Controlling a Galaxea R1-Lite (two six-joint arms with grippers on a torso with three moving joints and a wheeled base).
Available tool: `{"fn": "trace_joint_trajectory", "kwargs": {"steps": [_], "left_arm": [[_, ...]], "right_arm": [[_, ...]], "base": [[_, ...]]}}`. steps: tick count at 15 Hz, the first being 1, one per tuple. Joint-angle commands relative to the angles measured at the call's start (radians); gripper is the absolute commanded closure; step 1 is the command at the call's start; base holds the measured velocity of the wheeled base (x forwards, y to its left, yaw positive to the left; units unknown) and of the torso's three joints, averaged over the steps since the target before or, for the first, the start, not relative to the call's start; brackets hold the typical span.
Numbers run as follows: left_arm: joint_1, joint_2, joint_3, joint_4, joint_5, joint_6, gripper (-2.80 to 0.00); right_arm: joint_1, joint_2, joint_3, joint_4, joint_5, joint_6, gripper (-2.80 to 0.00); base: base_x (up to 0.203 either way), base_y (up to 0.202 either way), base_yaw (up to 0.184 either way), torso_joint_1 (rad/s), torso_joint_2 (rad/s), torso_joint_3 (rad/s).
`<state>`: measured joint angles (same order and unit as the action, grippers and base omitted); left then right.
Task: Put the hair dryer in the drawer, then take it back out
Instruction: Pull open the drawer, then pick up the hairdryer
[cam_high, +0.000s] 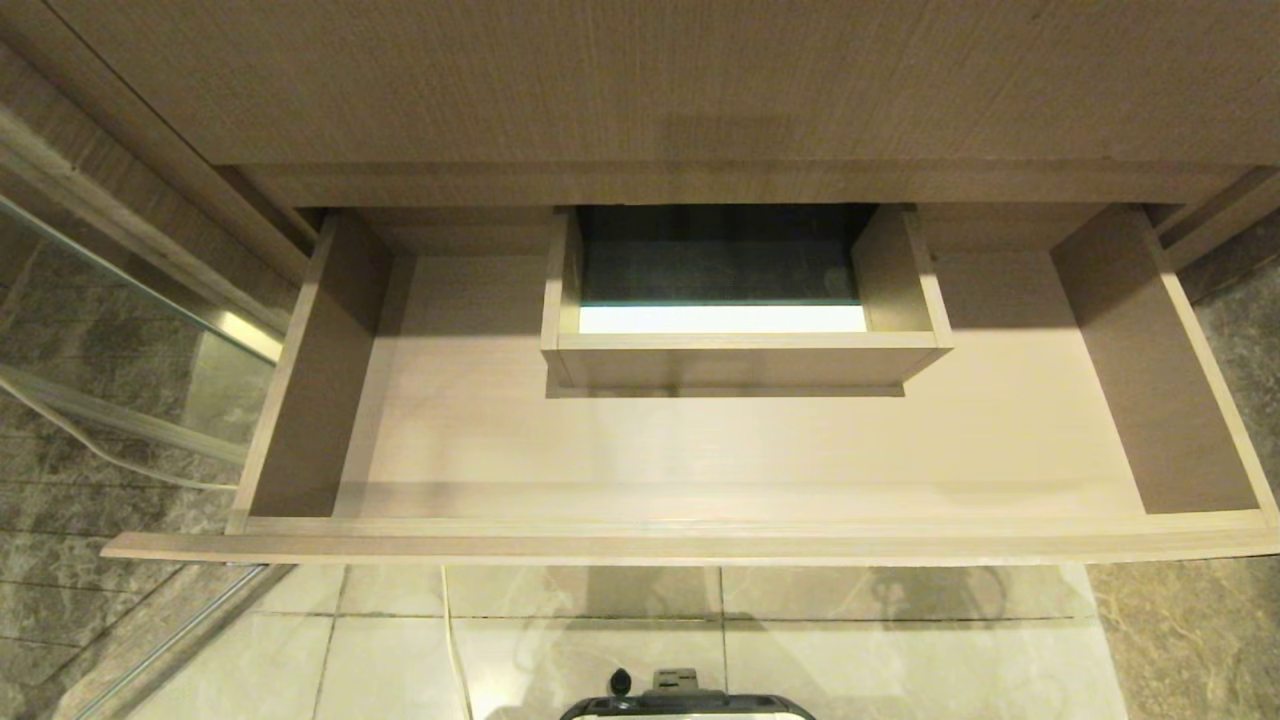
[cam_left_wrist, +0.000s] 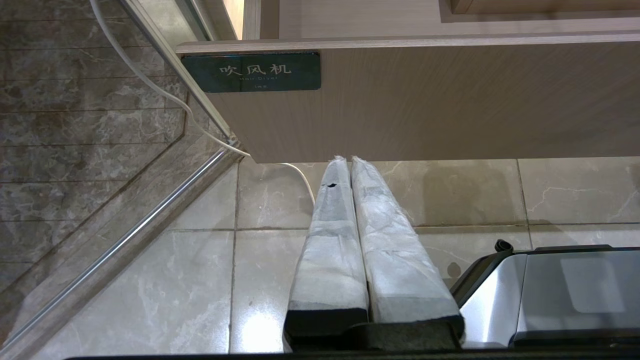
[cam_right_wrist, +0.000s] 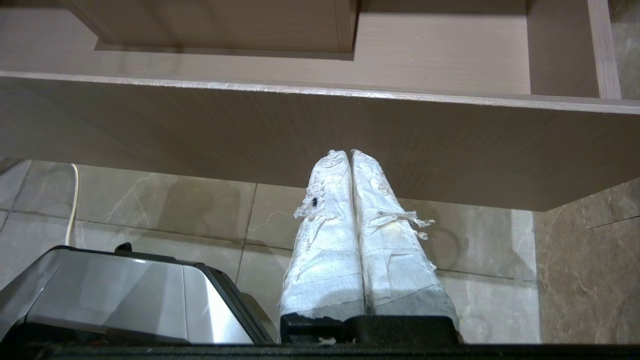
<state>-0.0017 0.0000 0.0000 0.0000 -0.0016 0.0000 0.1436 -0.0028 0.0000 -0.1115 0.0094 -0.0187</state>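
So no hair dryer in view, drawer (cam_high: 700, 450) open lower centre, both grippers (cam_left_wrist: 350, 161) (cam_right_wrist: 350, 154) clenched on nothing; we'd expect light, slick plastic, best grabbed by the handle.

One sign to read here: a small dark rectangular label (cam_left_wrist: 250, 72) sits at the corner of the flat light wood-grain drawer front (cam_left_wrist: 425, 100), up and off to the side beyond the tips of the white-wrapped left gripper (cam_left_wrist: 349, 160). White Chinese characters say 吹风机. Beneath runs a smaller line, seemingly "Hair Dryer", and a tinier third line too small to read.
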Motion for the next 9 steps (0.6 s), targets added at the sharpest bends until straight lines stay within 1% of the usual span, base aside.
{"fn": "trace_joint_trajectory", "kwargs": {"steps": [1, 9], "left_arm": [[0.000, 0.000, 0.002, 0.000, 0.000, 0.000, 0.00], [0.000, 0.000, 0.002, 0.000, 0.000, 0.000, 0.00]], "right_arm": [[0.001, -0.037, 0.040, 0.000, 0.000, 0.003, 0.00], [0.001, -0.037, 0.040, 0.003, 0.001, 0.003, 0.00]], "base": [[0.000, 0.000, 0.000, 0.000, 0.00, 0.000], [0.000, 0.000, 0.000, 0.000, 0.00, 0.000]]}}
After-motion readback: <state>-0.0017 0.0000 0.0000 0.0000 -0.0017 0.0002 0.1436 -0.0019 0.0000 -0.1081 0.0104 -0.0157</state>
